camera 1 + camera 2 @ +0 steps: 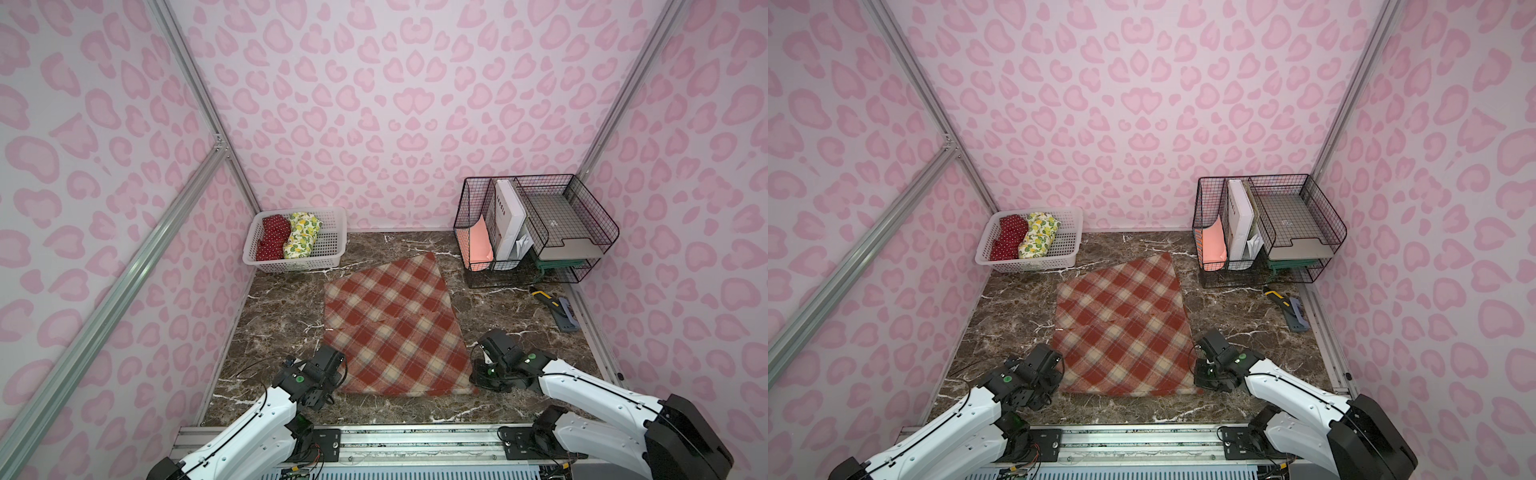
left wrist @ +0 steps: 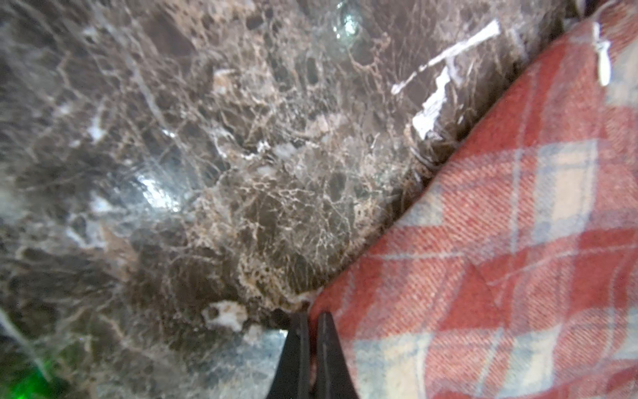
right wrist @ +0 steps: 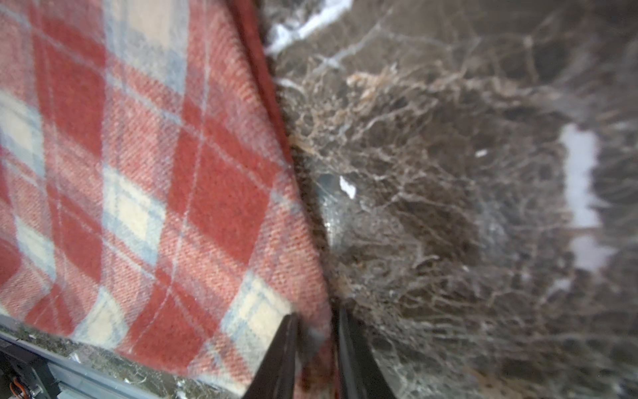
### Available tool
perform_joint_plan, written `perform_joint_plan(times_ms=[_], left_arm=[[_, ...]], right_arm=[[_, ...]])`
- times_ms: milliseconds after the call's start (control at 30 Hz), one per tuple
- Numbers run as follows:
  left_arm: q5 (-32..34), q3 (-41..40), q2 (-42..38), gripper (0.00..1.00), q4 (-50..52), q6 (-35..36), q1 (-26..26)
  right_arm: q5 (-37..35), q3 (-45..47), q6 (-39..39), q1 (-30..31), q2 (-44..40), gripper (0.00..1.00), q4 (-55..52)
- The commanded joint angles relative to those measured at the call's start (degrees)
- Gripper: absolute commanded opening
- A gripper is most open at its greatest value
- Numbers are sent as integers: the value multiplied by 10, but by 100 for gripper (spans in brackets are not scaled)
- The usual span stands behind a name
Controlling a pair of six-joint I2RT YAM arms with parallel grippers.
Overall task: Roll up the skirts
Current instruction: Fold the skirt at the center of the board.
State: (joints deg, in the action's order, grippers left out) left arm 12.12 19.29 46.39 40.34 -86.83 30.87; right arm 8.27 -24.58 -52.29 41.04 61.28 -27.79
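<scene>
Two rolled, red dotted skirt (image 1: 272, 239) and lemon skirt (image 1: 302, 237) in the basket (image 1: 341, 215); your plaid skirt (image 1: 390, 324) lies flat on the desk (image 1: 282, 316), left pincer (image 2: 310, 321) pinching a near corner and right pincer still part open at the other.

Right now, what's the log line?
left gripper: shut on plaid skirt corner | right gripper: part open at opposite near corner | roll: not started

We see a white perforated basket (image 1: 328, 245) far left on the marble tabletop (image 1: 282, 316), and a black wire organizer (image 1: 467, 208) (papers inside) far right.
</scene>
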Motion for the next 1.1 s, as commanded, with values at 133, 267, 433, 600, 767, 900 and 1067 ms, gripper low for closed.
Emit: perform_joint_plan(times_ms=[133, 267, 433, 600, 767, 900, 1067], left_arm=[[1, 10, 46, 0, 8, 8, 0], [1, 8, 49, 0, 7, 8, 0], [1, 2, 31, 0, 15, 4, 0], [10, 2, 5, 0, 42, 2, 0], [7, -10, -10, 0, 37, -1, 0], [5, -3, -5, 0, 46, 1, 0], [-11, 0, -25, 0, 87, -1, 1]], right_arm=[[15, -4, 15, 14, -23, 46, -83], [10, -16, 21, 15, -57, 51, -108], [38, -19, 18, 15, -41, 51, -72], [65, -19, 22, 20, -8, 38, -50], [67, -11, 22, 26, -3, 20, -32], [77, -17, 19, 33, 2, 0, -27], [58, -38, 22, 45, -22, 0, -86]])
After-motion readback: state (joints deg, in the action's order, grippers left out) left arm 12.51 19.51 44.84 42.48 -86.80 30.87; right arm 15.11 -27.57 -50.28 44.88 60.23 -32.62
